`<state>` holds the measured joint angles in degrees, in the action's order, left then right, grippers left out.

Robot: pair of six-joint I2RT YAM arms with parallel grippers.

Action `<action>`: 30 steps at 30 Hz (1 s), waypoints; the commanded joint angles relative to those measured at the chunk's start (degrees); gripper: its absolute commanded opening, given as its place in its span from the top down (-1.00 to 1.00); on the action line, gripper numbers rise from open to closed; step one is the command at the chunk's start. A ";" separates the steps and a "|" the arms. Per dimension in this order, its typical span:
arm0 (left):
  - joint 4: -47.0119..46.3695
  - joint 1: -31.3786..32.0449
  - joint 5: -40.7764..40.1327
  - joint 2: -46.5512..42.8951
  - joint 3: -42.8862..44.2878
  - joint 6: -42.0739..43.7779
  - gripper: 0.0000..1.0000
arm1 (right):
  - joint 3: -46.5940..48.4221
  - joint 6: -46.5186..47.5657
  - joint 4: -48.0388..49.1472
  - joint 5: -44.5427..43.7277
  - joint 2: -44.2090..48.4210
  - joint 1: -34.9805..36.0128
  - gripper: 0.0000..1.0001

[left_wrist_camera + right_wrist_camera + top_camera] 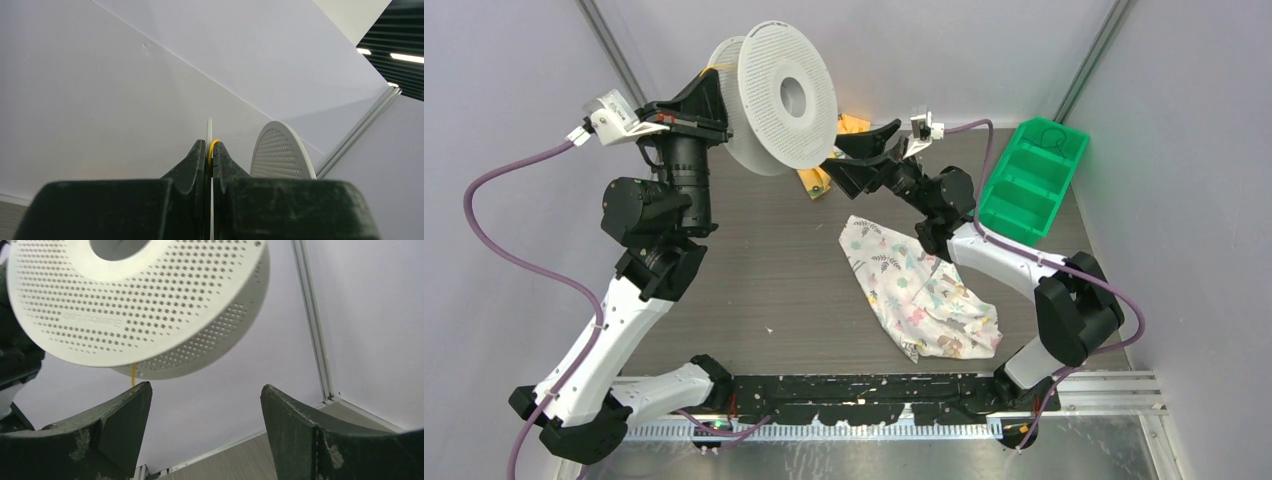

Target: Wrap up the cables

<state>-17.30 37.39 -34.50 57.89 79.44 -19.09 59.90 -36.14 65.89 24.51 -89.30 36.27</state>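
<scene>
My left gripper [711, 100] is shut on one rim of a white perforated spool [781, 95] and holds it high over the back of the table. In the left wrist view, the shut fingers [200, 160] pinch the thin white rim [209, 127] together with a bit of the yellow cable [213, 146]; the other rim [280, 152] shows to the right. My right gripper [866, 152] is open and empty, just right of and below the spool. In the right wrist view, the spool [135, 305] hangs above my open right gripper [205, 400], and a short yellow cable strand [133, 375] drops from it by the left finger.
A floral cloth [919, 290] lies crumpled on the table right of centre. A green divided bin [1034, 180] stands at the back right. Yellow-orange pieces [815, 182] lie on the table under the spool. White walls enclose the table.
</scene>
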 commanded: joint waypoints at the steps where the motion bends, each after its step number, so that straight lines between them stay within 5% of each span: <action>1: -6.76 0.13 -0.92 -1.02 2.25 -1.14 0.99 | 3.13 -0.77 4.18 0.80 0.04 1.46 -0.69; 18: -7.30 0.10 -0.39 -1.16 1.53 -0.86 0.99 | 7.14 -1.92 2.56 -0.09 -2.70 4.68 -0.55; 22: -7.35 0.06 -0.40 -1.27 1.30 -0.71 0.99 | 7.58 -1.98 1.85 -0.08 -2.95 4.91 0.16; 25: -7.66 0.10 -0.79 -1.29 0.95 -0.35 0.99 | 7.92 -2.81 1.38 0.71 -3.32 5.00 0.87; 30: -8.05 0.06 -0.77 -0.60 -0.41 0.51 0.99 | 7.87 -4.39 0.00 1.14 -3.62 5.53 0.99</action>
<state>-17.50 37.39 -34.68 57.89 79.13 -18.98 65.49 -39.31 65.17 25.21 -92.92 41.08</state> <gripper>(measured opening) 0.045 0.023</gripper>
